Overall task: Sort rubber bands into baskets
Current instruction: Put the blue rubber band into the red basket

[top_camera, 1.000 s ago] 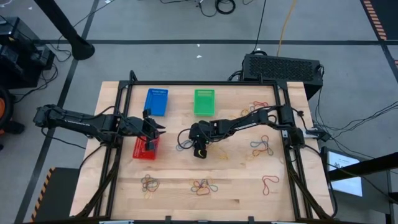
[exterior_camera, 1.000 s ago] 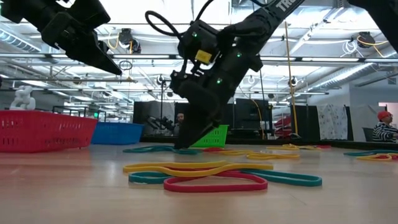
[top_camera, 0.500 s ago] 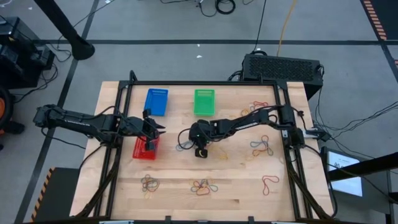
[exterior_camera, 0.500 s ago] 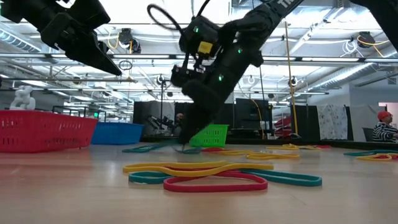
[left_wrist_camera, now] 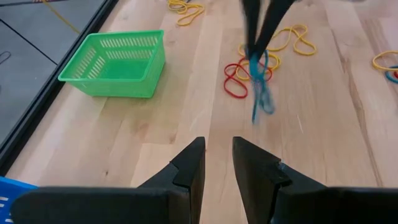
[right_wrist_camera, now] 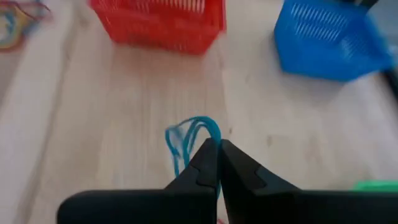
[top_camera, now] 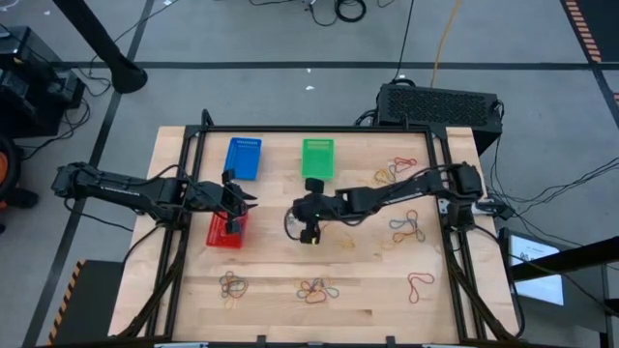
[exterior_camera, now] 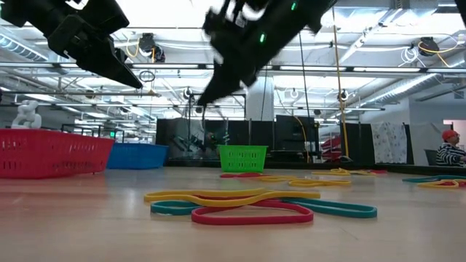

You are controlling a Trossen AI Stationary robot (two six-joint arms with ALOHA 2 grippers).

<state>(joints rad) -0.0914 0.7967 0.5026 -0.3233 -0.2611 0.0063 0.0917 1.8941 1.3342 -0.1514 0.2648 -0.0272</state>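
My right gripper point(top_camera: 308, 233) hangs above the middle of the table, shut on thin blue rubber bands point(right_wrist_camera: 186, 138). The bands also show in the left wrist view point(left_wrist_camera: 258, 87), below the right gripper's dark fingers point(left_wrist_camera: 261, 25). My left gripper point(left_wrist_camera: 217, 152) hovers over the red basket point(top_camera: 226, 232) at the table's left; it is open by a narrow gap and empty. The blue basket point(top_camera: 243, 158) and the green basket point(top_camera: 317, 158) stand on the table's far side. Loose rubber bands point(top_camera: 317, 289) lie in small heaps on the wood. My right gripper pinches the blue bands at their upper end point(right_wrist_camera: 206, 132) between its two fingertips. The fingers come from above, pointing down. The bands hang slack below the fingers point(left_wrist_camera: 260, 102), clear of the table. Whether it holds one loop or more, I cannot tell.
More heaps of bands lie near the front edge point(top_camera: 232, 285), at the front right point(top_camera: 420, 283), at the right point(top_camera: 406, 228) and at the far right point(top_camera: 392, 169). A black box with a grille point(top_camera: 440, 101) stands behind the table. A black frame point(top_camera: 193, 184) runs around the work area.
My right gripper has risen from the table top with the blue bands, after closing on them. The bands, which lay on the wood beside it, now hang clear of the table below its fingers. My left gripper has kept still.
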